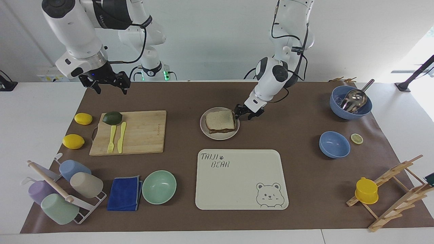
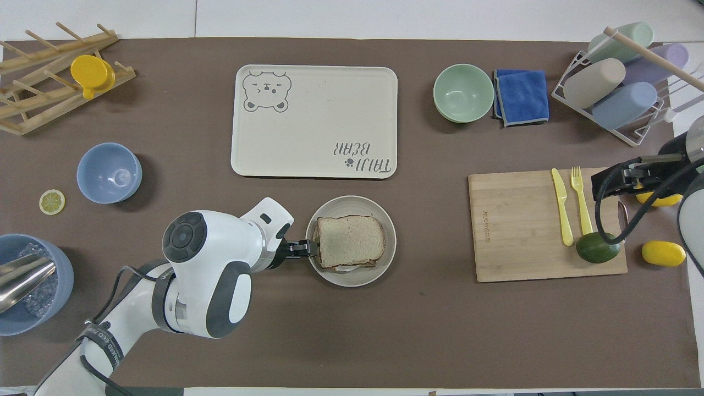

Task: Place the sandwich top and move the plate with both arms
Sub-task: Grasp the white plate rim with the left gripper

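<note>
The sandwich top [image 1: 220,119] lies on the stack on the plate [image 1: 219,136]. The left tool [image 1: 240,113] is at the plate's rim, closing but not yet gripping it. The right tool [image 1: 109,83], fingers spread and empty, hangs well away from the plate.

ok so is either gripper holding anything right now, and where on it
The left gripper sits at the plate's rim nearest its arm; it is closing but not yet holding anything. The right gripper hangs open, holding nothing.
</note>
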Robot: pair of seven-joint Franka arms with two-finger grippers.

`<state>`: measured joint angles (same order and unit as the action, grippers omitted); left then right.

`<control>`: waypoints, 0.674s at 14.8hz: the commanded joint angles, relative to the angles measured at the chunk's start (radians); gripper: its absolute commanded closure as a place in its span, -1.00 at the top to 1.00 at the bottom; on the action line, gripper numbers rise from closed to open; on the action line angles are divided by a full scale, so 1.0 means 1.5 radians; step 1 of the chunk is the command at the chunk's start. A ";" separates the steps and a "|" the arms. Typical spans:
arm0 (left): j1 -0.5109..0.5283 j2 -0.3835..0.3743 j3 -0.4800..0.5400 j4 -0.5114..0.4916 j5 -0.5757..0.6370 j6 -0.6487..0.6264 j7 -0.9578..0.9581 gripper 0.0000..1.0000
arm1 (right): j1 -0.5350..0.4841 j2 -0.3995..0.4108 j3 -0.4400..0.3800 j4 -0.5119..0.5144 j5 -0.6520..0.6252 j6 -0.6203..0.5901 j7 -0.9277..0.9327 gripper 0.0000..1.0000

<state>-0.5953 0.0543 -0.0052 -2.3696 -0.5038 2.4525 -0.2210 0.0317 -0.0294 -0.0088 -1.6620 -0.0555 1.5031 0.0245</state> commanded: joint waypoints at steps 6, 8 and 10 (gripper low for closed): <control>-0.026 0.015 0.010 -0.006 -0.032 0.041 -0.005 -0.37 | -0.041 -0.012 0.041 0.006 0.017 -0.017 -0.014 1.00; -0.033 0.015 0.009 -0.006 -0.032 0.041 -0.005 -0.83 | -0.040 -0.012 0.031 0.009 0.018 -0.013 -0.013 1.00; -0.034 0.015 0.010 -0.006 -0.033 0.039 -0.004 -1.00 | -0.040 -0.010 0.019 0.015 0.019 -0.012 -0.017 1.00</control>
<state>-0.6216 0.0712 -0.0052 -2.3655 -0.5399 2.4940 -0.2242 -0.0099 -0.0366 0.0298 -1.6475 -0.0555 1.4916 0.0228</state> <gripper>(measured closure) 0.952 0.000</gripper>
